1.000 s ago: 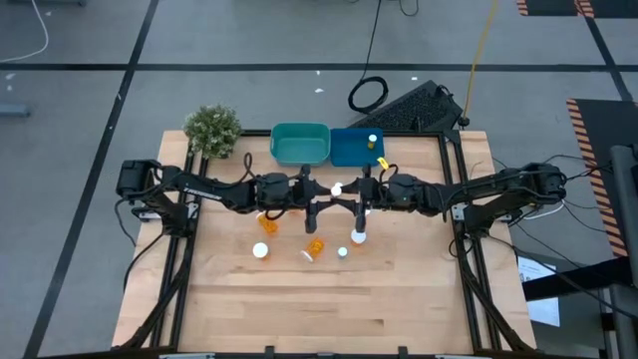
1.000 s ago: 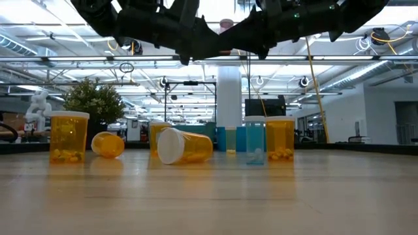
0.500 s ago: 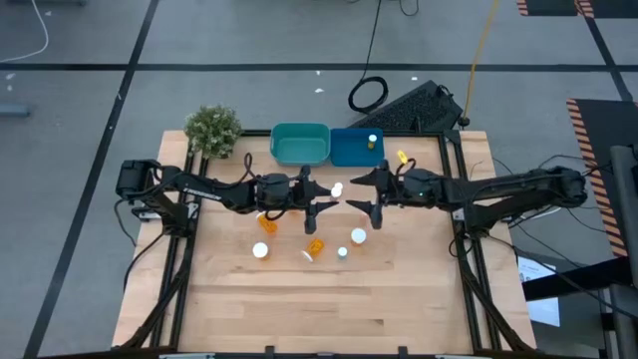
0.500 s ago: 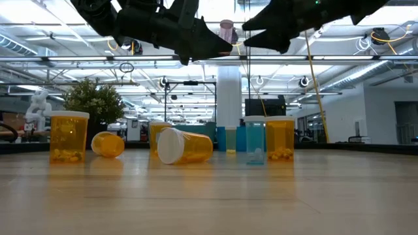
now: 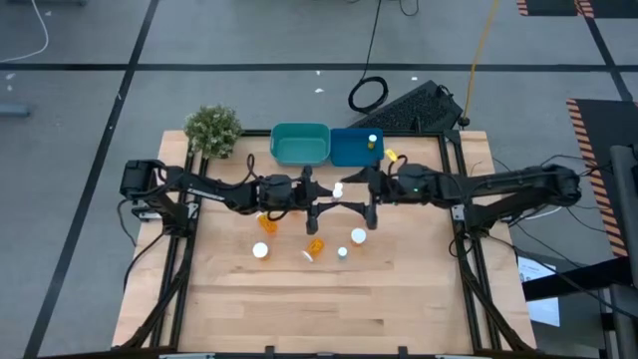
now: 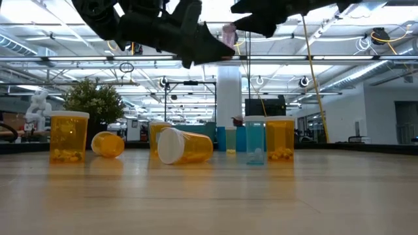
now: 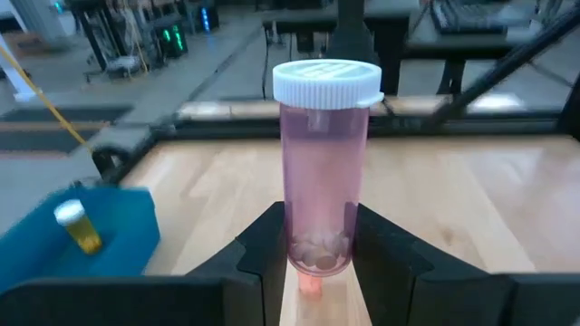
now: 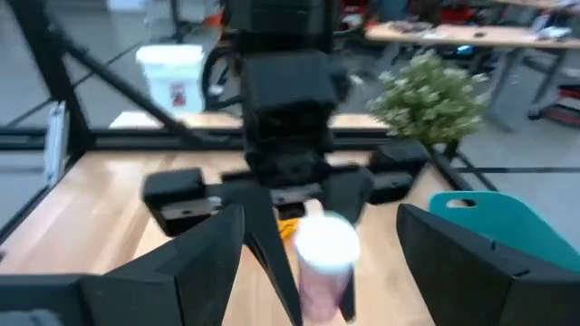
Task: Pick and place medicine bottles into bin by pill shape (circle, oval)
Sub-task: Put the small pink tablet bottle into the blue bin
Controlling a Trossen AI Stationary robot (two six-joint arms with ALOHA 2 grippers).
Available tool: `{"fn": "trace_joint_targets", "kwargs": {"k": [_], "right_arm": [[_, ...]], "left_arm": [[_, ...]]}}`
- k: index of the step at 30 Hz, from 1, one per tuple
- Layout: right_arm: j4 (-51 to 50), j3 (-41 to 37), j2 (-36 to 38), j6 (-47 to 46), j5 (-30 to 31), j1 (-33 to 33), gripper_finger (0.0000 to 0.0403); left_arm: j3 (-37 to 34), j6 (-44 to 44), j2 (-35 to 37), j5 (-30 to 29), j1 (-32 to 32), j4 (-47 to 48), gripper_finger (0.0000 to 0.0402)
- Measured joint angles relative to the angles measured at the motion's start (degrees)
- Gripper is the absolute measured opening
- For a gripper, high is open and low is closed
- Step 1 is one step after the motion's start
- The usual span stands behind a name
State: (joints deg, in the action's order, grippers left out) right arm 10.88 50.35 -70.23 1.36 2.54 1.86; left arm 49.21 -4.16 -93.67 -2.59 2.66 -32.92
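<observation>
Slim translucent pink pill bottle with white cap [image 7: 320, 167] sits upright, pinched in the left gripper [image 7: 313, 263], raised above the table at centre frame in the high view; right gripper [image 5: 367, 193] just beside it, fingers spread wide at the bottle's cap; blue plastic bin [image 5: 354, 148] and teal plastic bin [image 5: 300, 143] at upper centre

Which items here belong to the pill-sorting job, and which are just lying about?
Job items:
- held bottle, clamped in the left end effector
- right end effector, open and facing that bottle
- bottles on the table
- teal bin
- blue bin, one bottle already inside

Lying about:
- potted plant
- black cable coil on the floor
</observation>
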Motion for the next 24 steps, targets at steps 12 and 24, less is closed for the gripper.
{"fn": "trace_joint_targets", "kwargs": {"k": [12, 24], "right_arm": [[-0.9, 1.5, -4.4, 2.4, -1.3, 0.1, 0.0237], [-0.9, 1.5, -4.4, 0.9, -1.3, 0.1, 0.0147]], "left_arm": [[0.0, 0.1, -1.0, 1.1, 0.0, -1.4, 0.0113], [0.0, 0.1, -1.0, 1.1, 0.0, -1.6, 0.0113]]}}
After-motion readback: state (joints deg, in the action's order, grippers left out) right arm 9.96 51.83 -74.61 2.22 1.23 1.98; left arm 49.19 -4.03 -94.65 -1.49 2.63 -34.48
